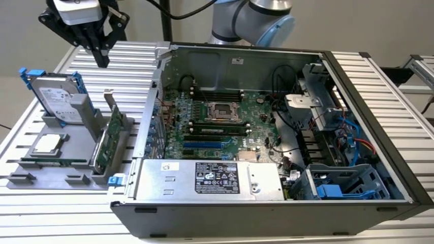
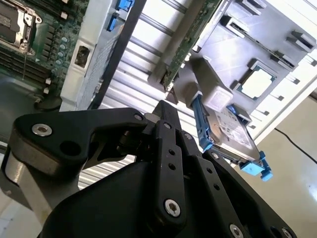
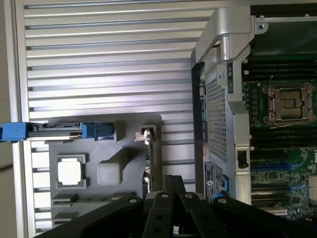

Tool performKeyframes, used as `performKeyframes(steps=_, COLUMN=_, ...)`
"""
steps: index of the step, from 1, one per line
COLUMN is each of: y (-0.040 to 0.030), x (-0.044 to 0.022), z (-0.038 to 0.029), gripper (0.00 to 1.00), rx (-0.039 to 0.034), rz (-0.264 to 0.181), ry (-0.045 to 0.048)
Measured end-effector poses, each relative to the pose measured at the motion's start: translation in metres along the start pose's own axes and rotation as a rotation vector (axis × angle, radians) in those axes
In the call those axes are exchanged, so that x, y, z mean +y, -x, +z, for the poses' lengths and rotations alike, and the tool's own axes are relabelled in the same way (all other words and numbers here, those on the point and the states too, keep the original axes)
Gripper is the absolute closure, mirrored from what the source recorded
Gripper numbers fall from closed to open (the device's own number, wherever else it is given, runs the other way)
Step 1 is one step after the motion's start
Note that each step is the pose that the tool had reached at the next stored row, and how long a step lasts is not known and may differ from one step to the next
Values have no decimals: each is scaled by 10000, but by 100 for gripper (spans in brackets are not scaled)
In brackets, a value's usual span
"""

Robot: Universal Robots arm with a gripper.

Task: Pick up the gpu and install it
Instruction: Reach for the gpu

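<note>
Ribbed metal slats form the bench [image 1: 379, 86], which carries a grey holder [image 1: 48, 179]. The gpu [image 1: 107, 140] stands on edge in one of its slots, its green circuit board facing the open computer case [image 1: 271, 218] just beside it and its silver bracket [image 1: 109, 101] rising at the far end. Any print on the card is too small to tell. A hard drive [image 1: 58, 99] with blue rails and a white label stands near. High above, well apart, the claw [image 1: 101, 60] hangs pinched narrow, gripping nothing.

No legible text anywhere.
</note>
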State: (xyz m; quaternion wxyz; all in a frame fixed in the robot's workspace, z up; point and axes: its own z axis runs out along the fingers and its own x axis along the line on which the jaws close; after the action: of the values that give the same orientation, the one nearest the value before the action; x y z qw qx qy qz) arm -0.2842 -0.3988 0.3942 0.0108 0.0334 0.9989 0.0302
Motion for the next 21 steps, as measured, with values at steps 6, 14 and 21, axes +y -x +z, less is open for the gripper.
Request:
performKeyframes(steps=6, y=-90, x=-6, z=-2, gripper=100, rx=0, rz=-1, ry=6)
performKeyframes(steps=14, y=-214, x=-14, z=-5, gripper=100, rx=2, rz=-3, ry=11)
performKeyframes(steps=21, y=-241, x=-16, z=-6, gripper=100, rx=1, rz=-3, ry=12)
